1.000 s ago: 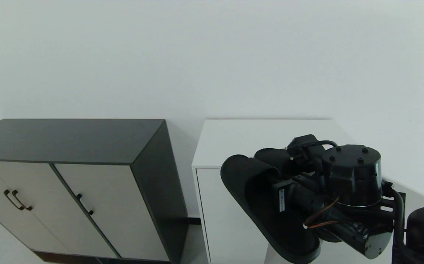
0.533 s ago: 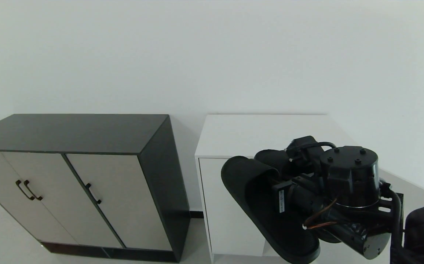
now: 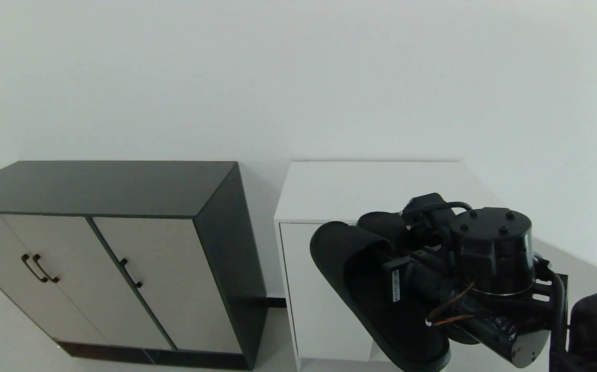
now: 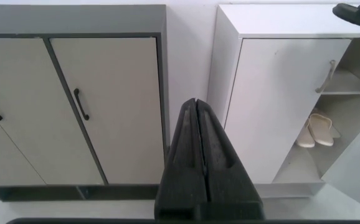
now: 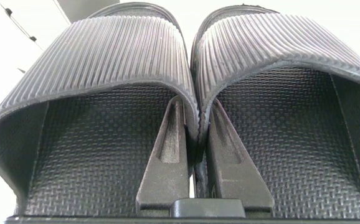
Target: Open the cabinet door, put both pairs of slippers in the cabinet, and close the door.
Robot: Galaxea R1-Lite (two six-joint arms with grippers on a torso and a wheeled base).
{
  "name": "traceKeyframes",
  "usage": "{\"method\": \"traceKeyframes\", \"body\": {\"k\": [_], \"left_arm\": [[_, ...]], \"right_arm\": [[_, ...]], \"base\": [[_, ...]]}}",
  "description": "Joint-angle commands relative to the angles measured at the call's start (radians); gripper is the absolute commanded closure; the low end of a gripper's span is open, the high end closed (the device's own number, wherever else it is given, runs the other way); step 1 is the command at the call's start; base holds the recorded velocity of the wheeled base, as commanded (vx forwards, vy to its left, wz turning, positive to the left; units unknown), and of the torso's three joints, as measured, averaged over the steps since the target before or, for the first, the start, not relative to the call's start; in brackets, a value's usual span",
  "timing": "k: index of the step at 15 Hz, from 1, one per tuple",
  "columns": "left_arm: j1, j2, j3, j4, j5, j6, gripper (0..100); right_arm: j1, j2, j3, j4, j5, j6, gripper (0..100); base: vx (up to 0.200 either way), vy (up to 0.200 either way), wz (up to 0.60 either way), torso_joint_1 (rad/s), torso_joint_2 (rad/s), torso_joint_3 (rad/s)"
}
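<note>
My right gripper [image 5: 195,115] is shut on a pair of black ribbed slippers [image 5: 124,68], pinching their two inner sides together. In the head view the black slippers [image 3: 360,268] hang in front of the white cabinet [image 3: 360,186], held by the right gripper [image 3: 407,261] at about the height of the cabinet top. My left gripper [image 4: 197,106] is shut on nothing, at about the height of the cabinet tops and facing the gap between the two cabinets. The white cabinet [image 4: 286,93] stands open on its right side. A pale pair of slippers [image 4: 317,129] lies on a lower shelf inside.
A low cabinet with a dark top and light doors [image 3: 102,186] stands against the wall just left of the white one, its doors [image 4: 105,93] shut. Pale floor lies in front of both cabinets.
The head view shifted early on, so both cabinets now sit a little higher and further right in it. The right gripper still holds the black slippers in about the same place.
</note>
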Motion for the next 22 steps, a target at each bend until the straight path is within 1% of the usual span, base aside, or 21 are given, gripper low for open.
{"method": "traceKeyframes", "body": {"k": [1, 18, 22], "left_arm": [[0.0, 0.0, 0.0, 0.0, 0.0, 0.001, 100], [0.0, 0.0, 0.0, 0.0, 0.0, -0.001, 100], [0.0, 0.0, 0.0, 0.0, 0.0, -0.001, 100]], "right_arm": [[-0.001, 0.006, 0.0, 0.0, 0.001, 0.0, 100], [-0.013, 0.006, 0.003, 0.0, 0.001, 0.0, 100], [-0.011, 0.006, 0.008, 0.0, 0.001, 0.0, 100]], "base": [[0.0, -0.2, 0.0, 0.002, 0.01, 0.002], [0.0, -0.2, 0.0, 0.002, 0.0, 0.003], [0.0, 0.0, 0.0, 0.0, 0.0, 0.0]]}}
